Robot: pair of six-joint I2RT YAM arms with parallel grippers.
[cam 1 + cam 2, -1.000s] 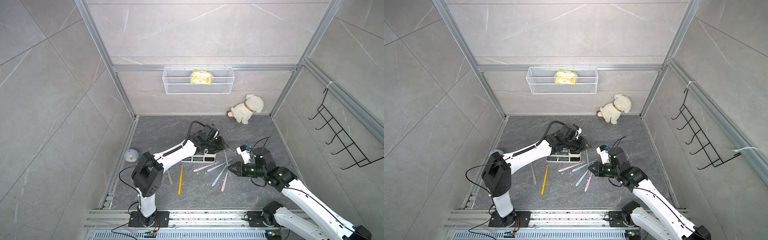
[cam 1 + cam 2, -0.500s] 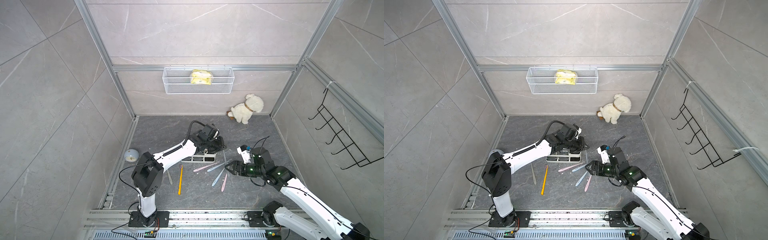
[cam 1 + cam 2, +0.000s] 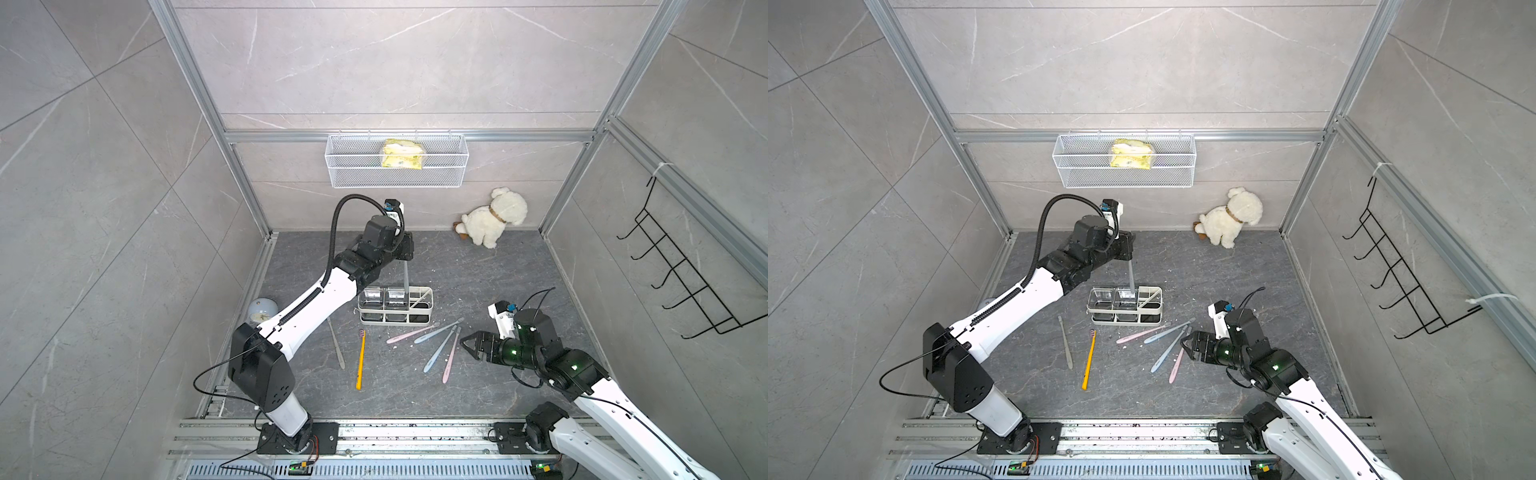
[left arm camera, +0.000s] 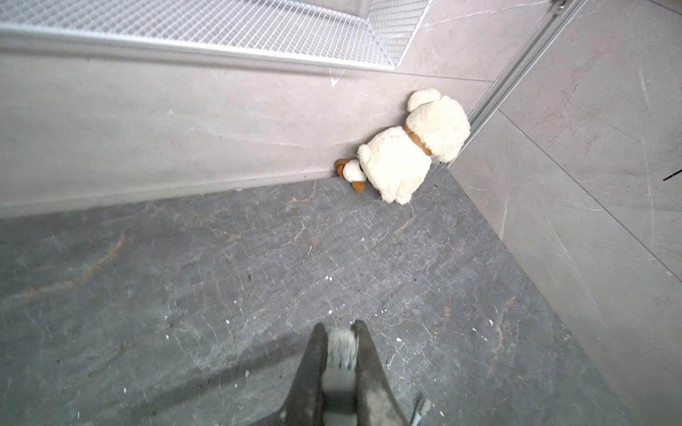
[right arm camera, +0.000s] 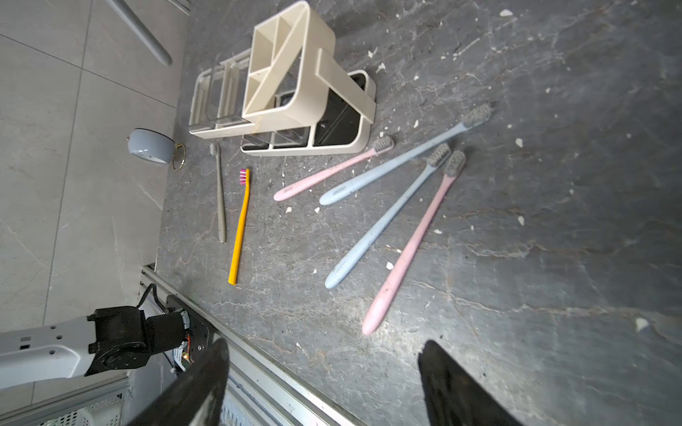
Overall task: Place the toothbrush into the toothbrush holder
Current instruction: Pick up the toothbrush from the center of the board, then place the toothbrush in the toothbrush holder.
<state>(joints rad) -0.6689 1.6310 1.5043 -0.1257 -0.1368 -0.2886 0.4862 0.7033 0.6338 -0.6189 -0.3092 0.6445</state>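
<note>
My left gripper (image 3: 405,254) is shut on the bristle end of a grey toothbrush (image 3: 406,277), which hangs upright. Its lower tip is over the white toothbrush holder (image 3: 430,300), near where the second clear cup meets the slotted end. In the left wrist view the bristles (image 4: 342,350) sit pinched at the left gripper (image 4: 340,329). In the other top view the same toothbrush (image 3: 1131,276) hangs over the holder (image 3: 1158,309). My right gripper (image 3: 467,345) (image 5: 324,345) is open and empty, low over the floor beside the loose brushes.
Two pink and two blue toothbrushes (image 3: 439,350) fan out on the floor right of the holder. A yellow one (image 3: 360,360) and a grey one (image 3: 336,343) lie to its left. A plush dog (image 3: 492,218), a wire basket (image 3: 397,166) and a small clock (image 3: 262,311) stand around.
The right gripper has opened and stayed near the loose brushes. The left gripper has closed further and moved up and left with the grey toothbrush, from beside the holder's right end to over it.
</note>
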